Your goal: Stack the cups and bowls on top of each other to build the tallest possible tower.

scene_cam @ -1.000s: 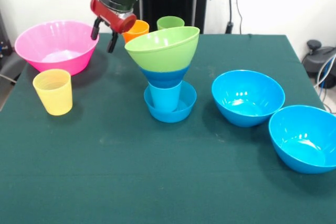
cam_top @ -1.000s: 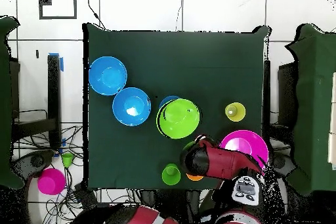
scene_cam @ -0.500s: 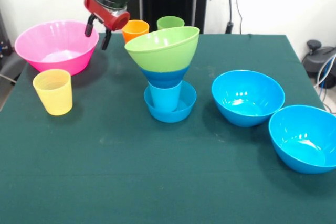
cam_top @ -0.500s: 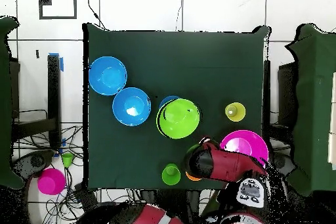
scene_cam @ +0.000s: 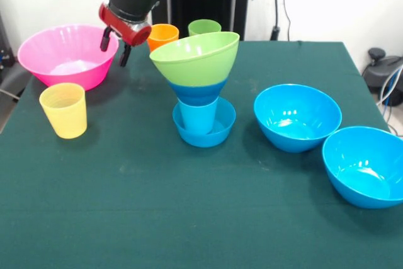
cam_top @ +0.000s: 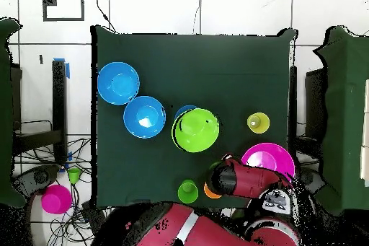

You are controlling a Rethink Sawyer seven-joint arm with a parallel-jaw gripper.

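Tower (scene_cam: 200,86) near the middle of the green table (scene_cam: 189,218): from the bottom, a small blue bowl (scene_cam: 217,131), a light blue cup (scene_cam: 198,116) standing in it, a second blue bowl (scene_cam: 195,91) on the cup, and a lime bowl (scene_cam: 196,59) on top, its rim tilted. The column widens upward like a funnel. The front view shows all four layers; from overhead only the lime bowl (cam_top: 196,130) and a sliver of blue at its edge appear. Loose pieces: two large blue bowls (scene_cam: 297,118) (scene_cam: 365,165), side by side and almost touching, to the right in the front view; one pink ribbed bowl (scene_cam: 68,55) at the far left; one yellow cup (scene_cam: 63,110) just in front of it; one orange cup (scene_cam: 162,34) and one green cup (scene_cam: 204,28) at the far edge behind the tower. Count in the front view: six bowls and four cups in all. The tool (scene_cam: 114,43) hangs above the table between the pink bowl and the orange cup, its two dark fingers apart and gripping nothing. Overhead, the red arm (cam_top: 241,178) covers the tool and part of the orange cup (cam_top: 211,192).
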